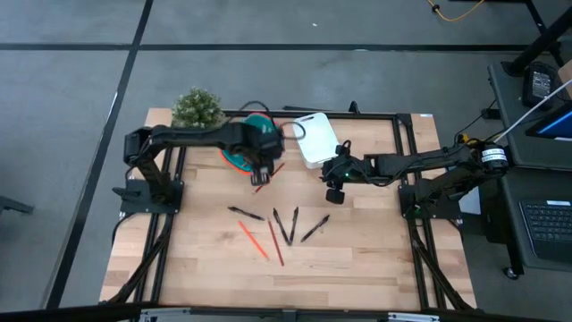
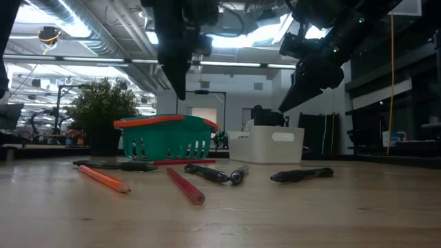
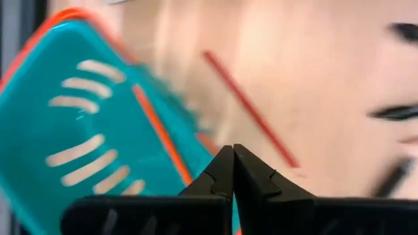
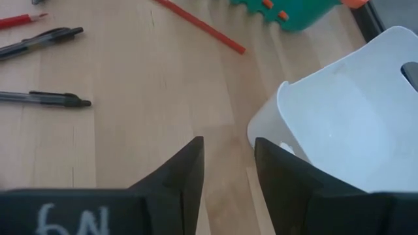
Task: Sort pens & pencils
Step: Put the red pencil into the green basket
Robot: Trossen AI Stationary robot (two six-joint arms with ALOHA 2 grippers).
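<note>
From my station I find the left gripper [image 1: 261, 175] above the surface [image 1: 357, 259] at the near edge of the teal basket [image 1: 243, 154]. Its fingers [image 3: 225, 171] are pressed tip to tip, and I see nothing between them. One red pencil [image 1: 269, 176] lies just beside the basket, on the bare surface under that gripper, not in the basket.

The right gripper [image 1: 335, 186] hangs beside the white bin [image 1: 315, 139]. Its fingers [image 4: 189, 173] stand a narrow gap apart and hold nothing.

The remaining stock lies in a loose group at mid-surface: four black pens [image 1: 286, 224] and two more pencils [image 1: 262, 240], orange and red. Two pens meet at their near tips in a V, and the red pencil lies close alongside them.

Risks, as I judge them:
- The pencil beside the basket looks outside its container. A low approach there could strike the basket rim and shove the basket.
- Shut fingers cannot take a pencil. If I descend without opening, the tip will roll it away.
- The touching pens invite a double pick or a knock that scatters them.
- Round sticks on smooth wood roll readily, so an off-centre pinch would squirt one out.
- The arms work near each other, and reaching for the group together risks contact.
</note>
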